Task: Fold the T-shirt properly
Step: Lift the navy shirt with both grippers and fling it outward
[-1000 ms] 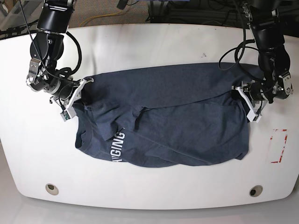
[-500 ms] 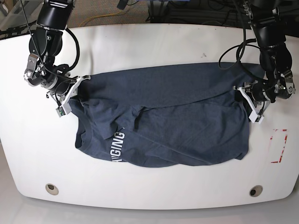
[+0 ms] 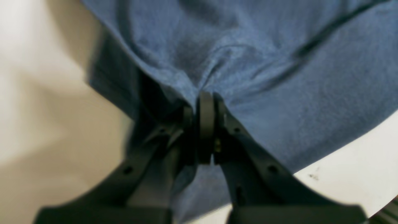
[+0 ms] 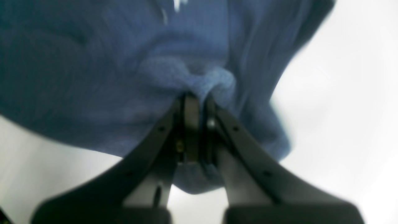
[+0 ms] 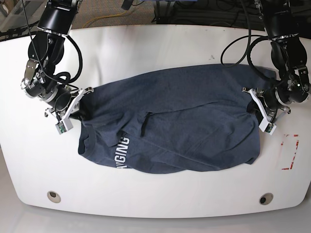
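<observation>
Left wrist: left gripper (image 3: pixel 205 102) jaws pinched tight on a bunched fold of the T-shirt (image 3: pixel 279 77), white table (image 3: pixel 357 161) beneath.
Right wrist: right gripper (image 4: pixel 197 99) jaws clamped on a gathered shirt edge.
Base: T-shirt spread mid-table, lettering (image 5: pixel 122 151) near front-left, arms gripping opposite ends; red marking (image 5: pixel 290 151) at table's right.

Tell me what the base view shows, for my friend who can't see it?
A dark blue T-shirt lies crumpled across a white table, with white letters near its front edge. Two black robot arms pinch its side edges: the right tool on the picture's left, the left tool on its right.
</observation>
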Robot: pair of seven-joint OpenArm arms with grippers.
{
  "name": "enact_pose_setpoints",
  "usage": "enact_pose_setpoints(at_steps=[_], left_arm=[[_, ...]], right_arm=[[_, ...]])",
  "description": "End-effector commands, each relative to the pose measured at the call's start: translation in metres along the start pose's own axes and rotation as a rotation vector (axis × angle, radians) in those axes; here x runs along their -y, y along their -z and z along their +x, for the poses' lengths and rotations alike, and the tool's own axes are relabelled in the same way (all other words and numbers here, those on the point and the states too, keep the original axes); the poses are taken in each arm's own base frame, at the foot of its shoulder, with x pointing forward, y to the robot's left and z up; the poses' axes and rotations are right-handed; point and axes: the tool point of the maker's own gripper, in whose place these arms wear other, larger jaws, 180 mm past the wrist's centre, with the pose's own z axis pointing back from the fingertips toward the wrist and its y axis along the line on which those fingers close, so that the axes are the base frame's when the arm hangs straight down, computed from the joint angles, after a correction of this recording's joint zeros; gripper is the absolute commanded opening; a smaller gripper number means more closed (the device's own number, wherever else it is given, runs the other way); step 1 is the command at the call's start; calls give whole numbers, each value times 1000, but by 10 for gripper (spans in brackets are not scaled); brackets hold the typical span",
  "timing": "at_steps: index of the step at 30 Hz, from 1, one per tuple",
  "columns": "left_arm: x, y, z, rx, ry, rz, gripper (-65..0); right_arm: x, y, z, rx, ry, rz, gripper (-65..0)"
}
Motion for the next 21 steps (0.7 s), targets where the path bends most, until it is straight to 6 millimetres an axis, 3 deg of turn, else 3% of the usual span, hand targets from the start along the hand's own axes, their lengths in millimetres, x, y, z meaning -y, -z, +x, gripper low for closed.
enact_pose_setpoints(at_steps=[1,6,15,21], left_arm=[[-7,-24,40,101,87,54,-650],[-10,-48,82,184,174,111,-650],[-29,-86,158,328,231,207,-650],[-40,-116,198,427,268,265,-650]], right_arm=[[17,-13,35,73,-66,-39,-650],[36,-20,78,144,-109,-78,-650],[80,-54,171,246,-196,-188,-650],[88,-67,228,287,-284,-205,-650]])
